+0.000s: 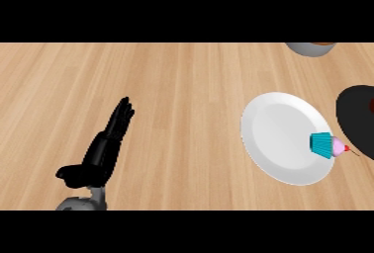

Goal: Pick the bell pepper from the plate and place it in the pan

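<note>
A white plate [281, 133] lies on the wooden counter at the right. On its right rim rests a cupcake [328, 145] with a teal wrapper, pink icing and a small red top, tipped on its side. I see a sliver of a red bell pepper in the black pan. The black pan [355, 118] shows partly at the right edge, just beyond the plate. My left hand [106, 146] stands at the lower left, fingers straight and pointing up the counter, far from the plate and holding nothing. My right hand does not show.
A grey rounded object [310, 48] with a brown inside peeks in at the top right edge. Bare wooden counter [182, 89] stretches between my left hand and the plate.
</note>
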